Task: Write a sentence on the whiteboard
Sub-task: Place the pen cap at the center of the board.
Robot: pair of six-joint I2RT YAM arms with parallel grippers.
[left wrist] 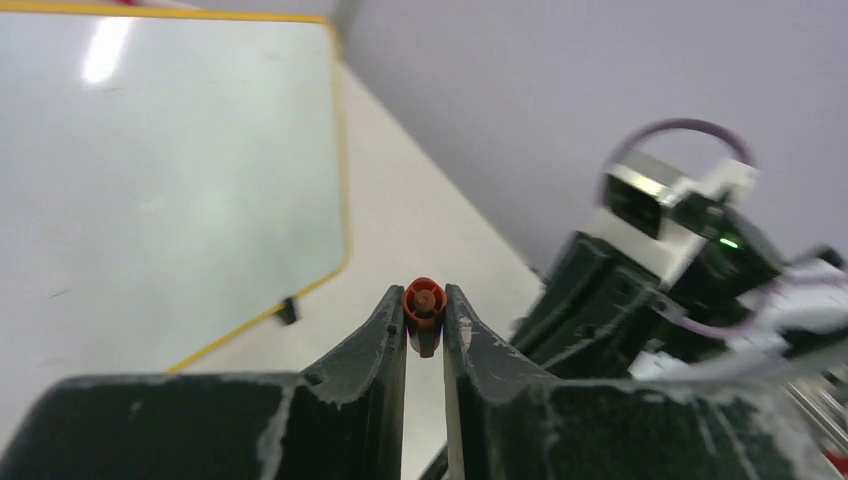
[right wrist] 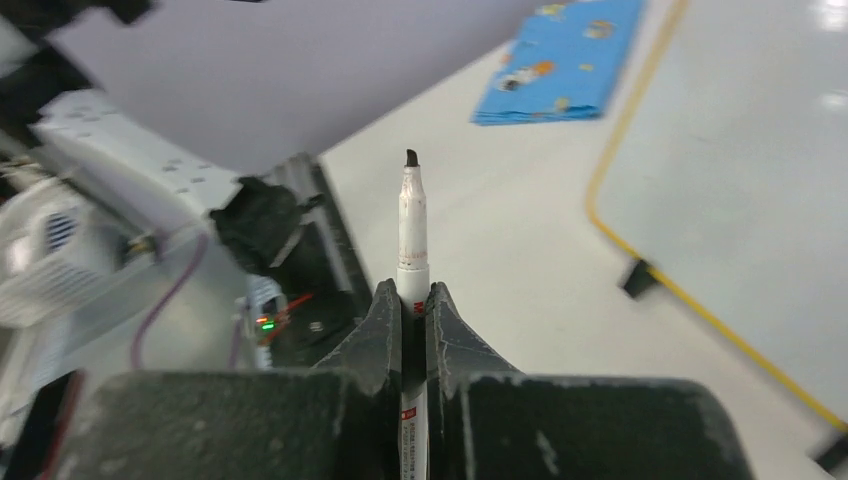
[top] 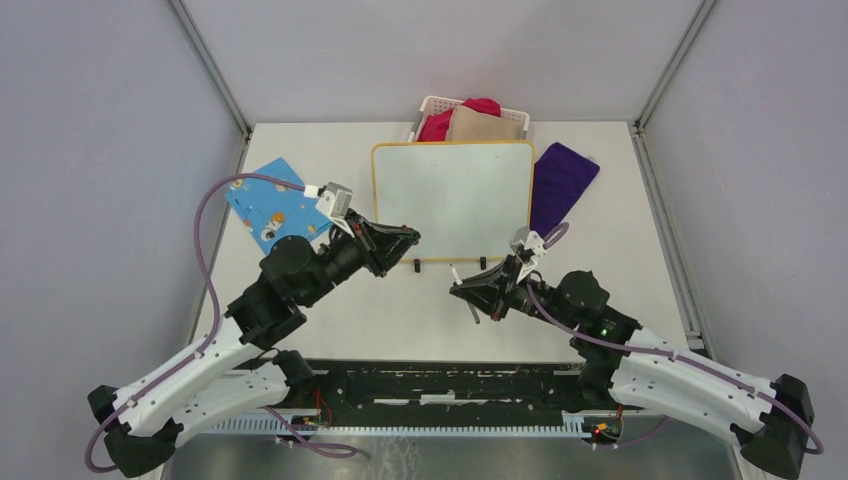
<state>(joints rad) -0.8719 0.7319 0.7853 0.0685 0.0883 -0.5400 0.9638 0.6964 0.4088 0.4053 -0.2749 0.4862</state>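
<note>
The whiteboard (top: 452,200) stands upright in the middle of the bench (top: 400,320), its writing face towards both arms so either one could reach it. That face is smooth, glossy and blank: none of the sentence is on it yet. A thin yellow-orange rim with rounded corners runs round it, and small black feet show along the bottom edge.

The work looks split between the 2 arms. The left hand (top: 408,237) is clenched on a small round red-orange cap (left wrist: 423,305), pinched between its 2 dark, scuffed fingers in front of the board's left side. It is probably keeping the cap out of the way.

The right hand (right wrist: 412,295) is closed tight on the marker (right wrist: 412,230), a slim white barrel smudged with red that ends in a dark chisel tip. It grips the barrel well behind the tip, so plenty of pen sticks out for writing. The tip is over bare bench in front of the board, not touching anything (I judge the writing has not begun).

Behind the board a white basket (top: 428,103) holds soft folded cloths in red and tan. A limp purple cloth (top: 562,180) lies to the right and a folded blue cloth (top: 272,210) with printed figures to the left, all clear of the writing face.
</note>
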